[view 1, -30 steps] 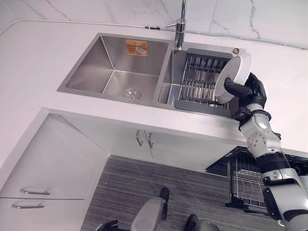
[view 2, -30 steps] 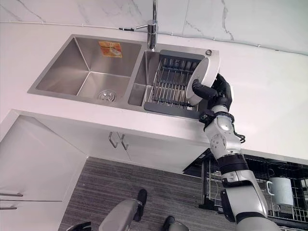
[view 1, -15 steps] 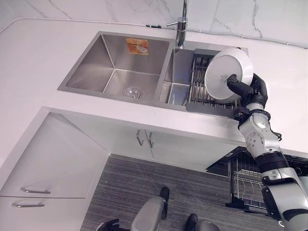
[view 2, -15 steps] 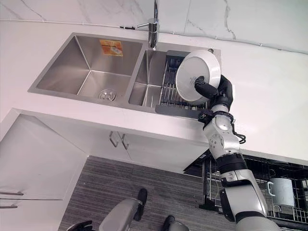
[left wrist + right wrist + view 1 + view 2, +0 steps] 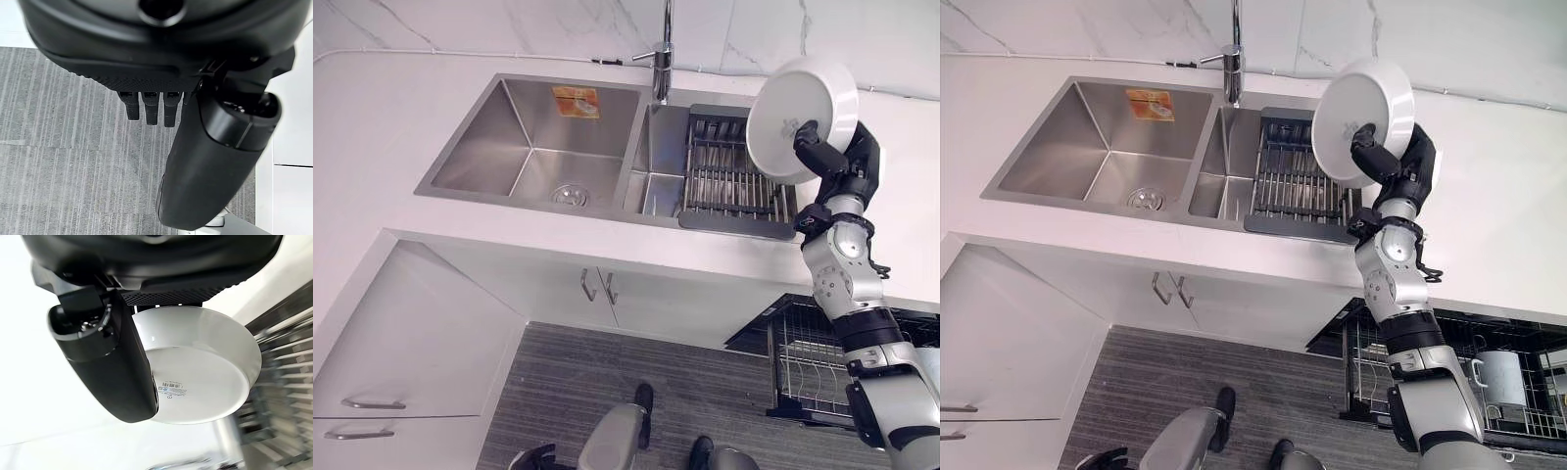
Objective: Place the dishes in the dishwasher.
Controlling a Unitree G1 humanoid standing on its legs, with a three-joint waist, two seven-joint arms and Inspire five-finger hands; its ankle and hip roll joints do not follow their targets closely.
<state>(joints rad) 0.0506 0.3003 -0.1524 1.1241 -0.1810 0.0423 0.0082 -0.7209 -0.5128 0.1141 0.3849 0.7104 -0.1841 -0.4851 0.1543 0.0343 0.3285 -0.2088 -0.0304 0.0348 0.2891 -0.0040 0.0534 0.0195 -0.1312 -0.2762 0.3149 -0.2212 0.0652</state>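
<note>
My right hand (image 5: 843, 163) is shut on a white dish (image 5: 795, 110), holding it tilted in the air above the right end of the dark drying rack (image 5: 729, 178) in the right sink basin. In the right wrist view the thumb (image 5: 113, 368) lies across the dish's underside (image 5: 210, 377), which carries a small barcode sticker. The open dishwasher's wire rack (image 5: 1430, 377) sticks out below the counter at the lower right, with a white mug (image 5: 1500, 376) in it. My left hand (image 5: 215, 161) hangs low over the floor, fingers (image 5: 146, 105) relaxed and empty.
A steel double sink (image 5: 524, 147) is set in the white counter, with a faucet (image 5: 663, 51) behind the divider. Cabinet doors with handles (image 5: 595, 286) sit under the sink, and drawers (image 5: 372, 403) at the lower left. Grey plank floor (image 5: 685, 392) lies below.
My right hand has lifted the dish up off the drying rack and a little to the right, turning its underside toward me. The whole picture has also shifted slightly.
</note>
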